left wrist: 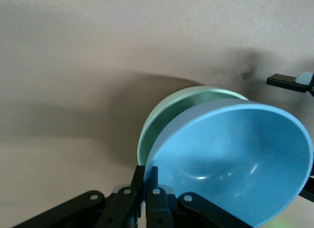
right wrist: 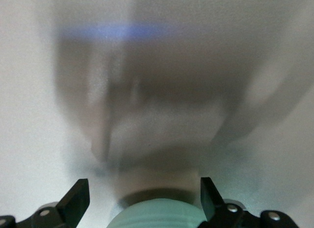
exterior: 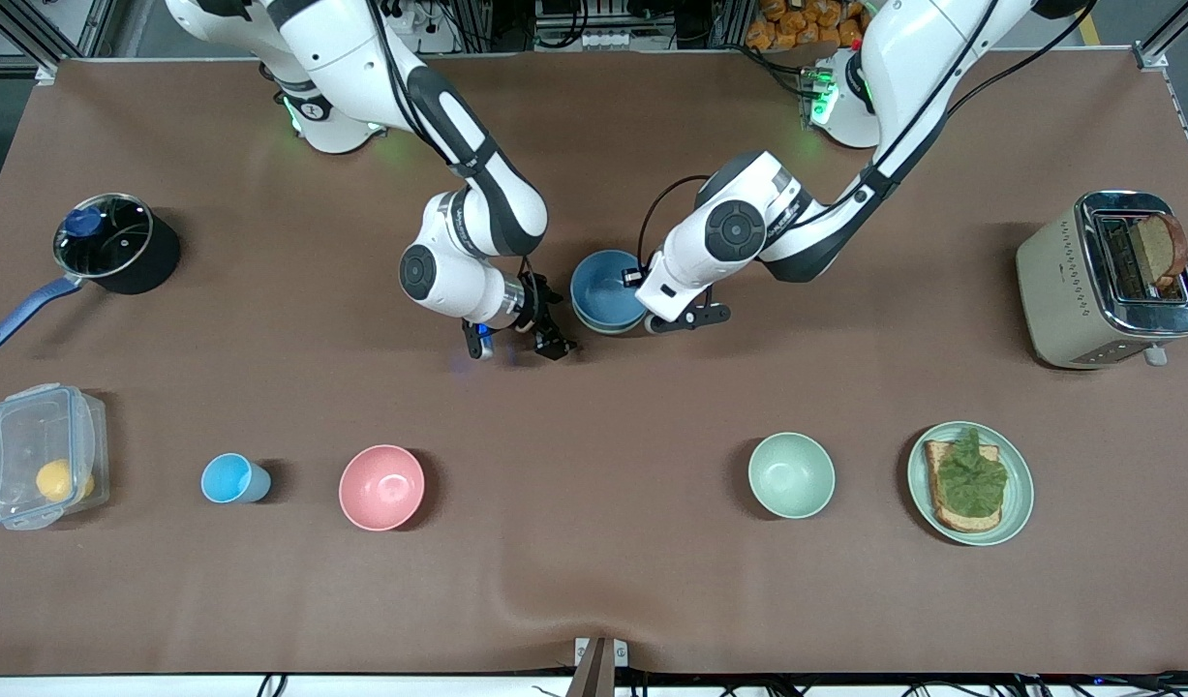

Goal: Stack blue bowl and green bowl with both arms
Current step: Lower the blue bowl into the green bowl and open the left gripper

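**Operator:** Report positions, referenced to the pink bowl [exterior: 381, 487].

**Technician:** Both task items lie farther from the front camera than the pink bowl, toward the left arm's end of the table [exterior: 845, 600]. The blue bowl [exterior: 603, 286] sits tilted over the green bowl [left wrist: 167, 115], only partly nested. The left gripper [left wrist: 146, 184] is clamped on the blue bowl's rim. The right gripper [exterior: 516, 341] hangs over bare table between the pink bowl and the stack, with its fingers [right wrist: 78, 198] spread wide and holding nothing.

**Operator:** Failure modes from here?

**Technician:** Three, in my judgement.
1. Releasing while the blue bowl is tilted may let it drop unevenly, rock, or slide off the green bowl.
2. Pressing down off-centre may push the unrestrained green bowl across the cloth.
3. The two grippers are close together, so a careless withdrawal by either arm could clip the other or knock the stack.
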Robot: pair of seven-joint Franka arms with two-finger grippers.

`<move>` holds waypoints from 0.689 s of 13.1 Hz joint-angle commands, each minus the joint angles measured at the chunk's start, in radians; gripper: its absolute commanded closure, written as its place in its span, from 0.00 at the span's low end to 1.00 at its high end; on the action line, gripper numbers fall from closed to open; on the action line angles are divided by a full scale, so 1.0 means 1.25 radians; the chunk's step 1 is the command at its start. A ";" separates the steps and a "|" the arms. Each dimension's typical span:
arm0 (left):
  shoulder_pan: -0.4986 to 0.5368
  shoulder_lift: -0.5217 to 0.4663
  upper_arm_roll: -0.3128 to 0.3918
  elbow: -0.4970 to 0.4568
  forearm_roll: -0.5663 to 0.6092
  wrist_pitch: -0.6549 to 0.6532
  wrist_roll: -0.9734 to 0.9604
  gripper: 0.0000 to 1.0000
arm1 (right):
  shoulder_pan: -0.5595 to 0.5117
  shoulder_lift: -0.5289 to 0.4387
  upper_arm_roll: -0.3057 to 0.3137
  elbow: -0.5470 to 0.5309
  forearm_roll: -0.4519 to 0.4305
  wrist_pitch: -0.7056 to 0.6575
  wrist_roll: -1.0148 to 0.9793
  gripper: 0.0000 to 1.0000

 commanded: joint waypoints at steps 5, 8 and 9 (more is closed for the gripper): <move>-0.007 0.020 0.008 0.001 0.018 0.017 -0.010 1.00 | -0.006 -0.001 0.003 -0.002 0.025 -0.006 -0.023 0.00; -0.010 0.030 0.009 0.001 0.018 0.020 -0.010 1.00 | -0.006 -0.001 0.003 -0.002 0.025 -0.006 -0.023 0.00; -0.016 0.035 0.012 0.001 0.018 0.025 -0.011 1.00 | -0.006 -0.001 0.003 -0.002 0.025 -0.006 -0.023 0.00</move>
